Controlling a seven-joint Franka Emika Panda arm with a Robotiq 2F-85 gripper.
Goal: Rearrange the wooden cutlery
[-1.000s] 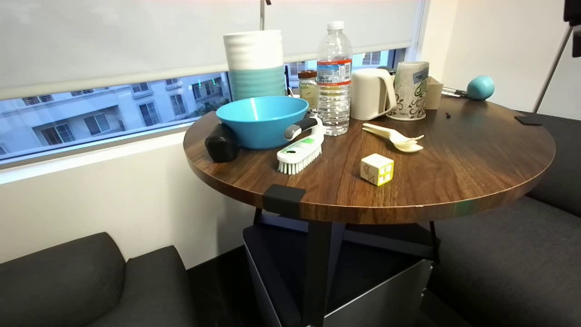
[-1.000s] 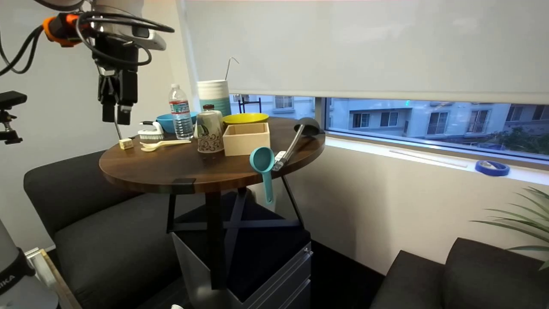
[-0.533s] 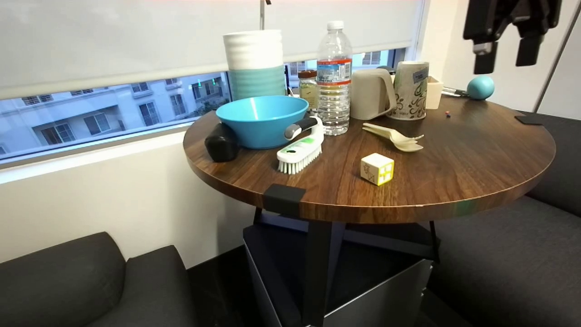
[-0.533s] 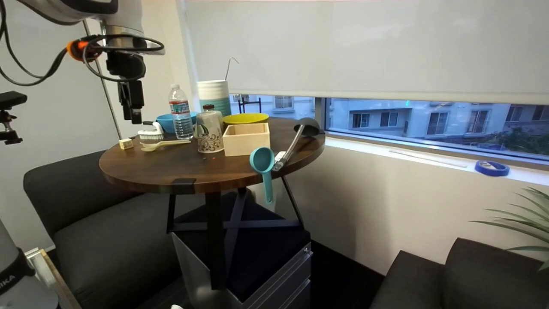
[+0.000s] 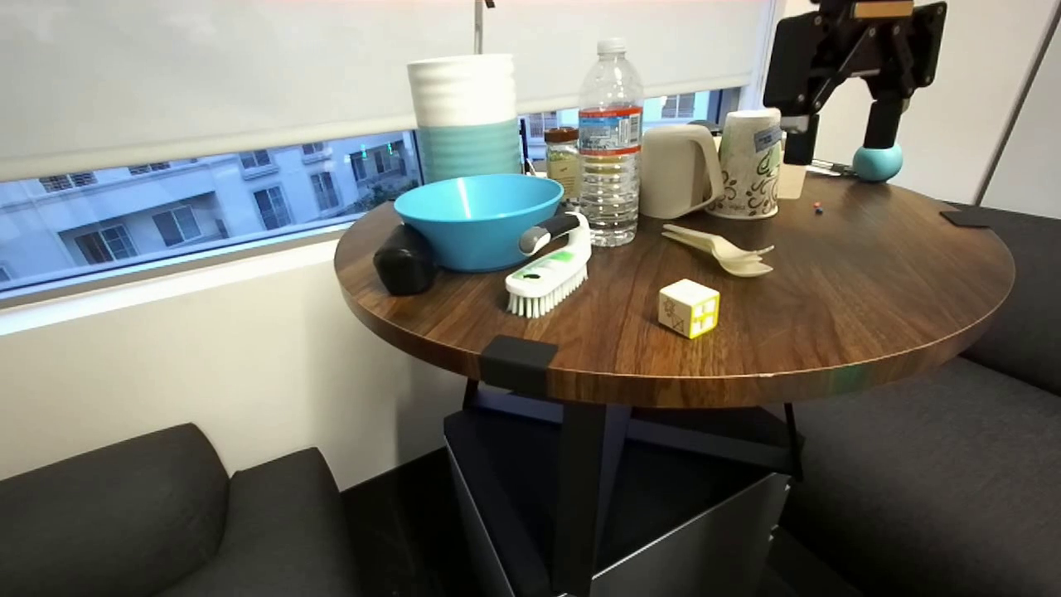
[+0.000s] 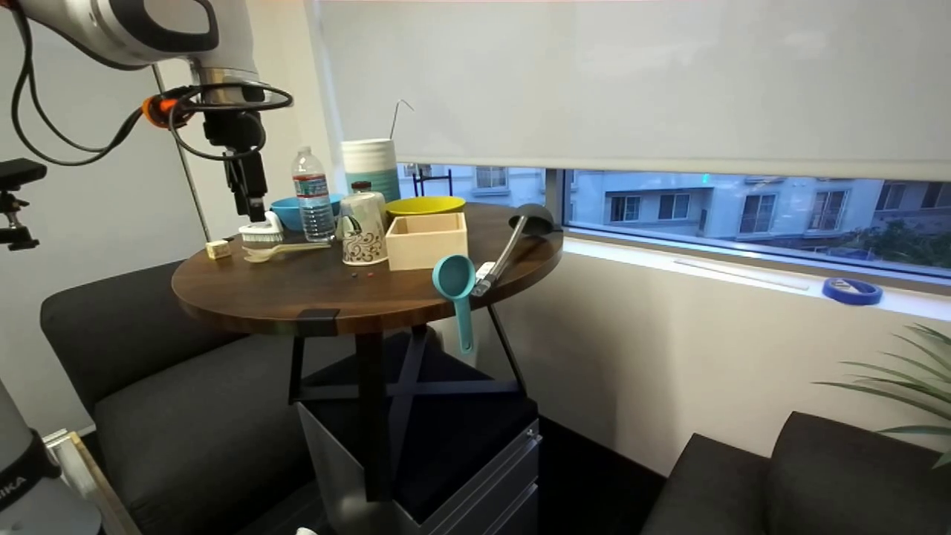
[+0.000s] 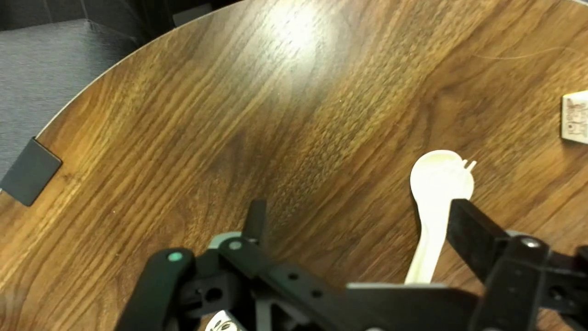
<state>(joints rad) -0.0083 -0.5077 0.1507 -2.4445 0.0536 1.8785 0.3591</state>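
Wooden cutlery (image 7: 435,197) lies on the table (image 7: 275,138), lower than the wide-spread tool (image 7: 360,214) and apart from it, partly hidden behind it in the wrist view, “IKA” legible on the robot's base (image 6: 41,496), bottle label (image 5: 611,131) too small to read.

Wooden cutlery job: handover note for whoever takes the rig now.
Tool: open, holding nothing, above the table.
Wooden cutlery: at least two overlapping pieces, one showing tines, on the table; in both exterior views between the pale cube and the patterned cup.
Done: no piece gripped; pictures don't show whether any was rearranged.
Left: likely gripping and rearranging the pieces; target layout isn't shown. In the wrist view the cutlery sits right of the tool's centre, so probably re-centre before gripping.
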